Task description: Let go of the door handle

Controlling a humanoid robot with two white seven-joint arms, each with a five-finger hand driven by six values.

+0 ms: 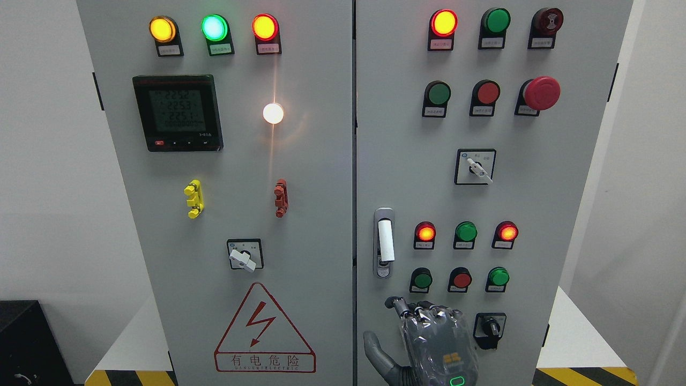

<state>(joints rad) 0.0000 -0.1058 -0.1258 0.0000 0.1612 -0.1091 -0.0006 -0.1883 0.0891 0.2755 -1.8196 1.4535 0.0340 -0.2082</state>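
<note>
The white door handle [386, 241] stands upright in its grey recessed plate on the left edge of the cabinet's right door [536, 203]. My right hand [423, 327] comes up from the bottom edge, back towards the camera, below the handle and apart from it. Its fingers [399, 306] are loosely bent and the thumb [375, 351] sticks out to the left. It holds nothing. The left arm is out of view.
The right door carries lit and unlit round buttons [466, 231], a red mushroom stop button [541, 93] and rotary switches [475, 166], one [490, 326] just right of my hand. The left door [225, 214] has a meter [178, 112] and a warning triangle [264, 329]. Both doors are closed.
</note>
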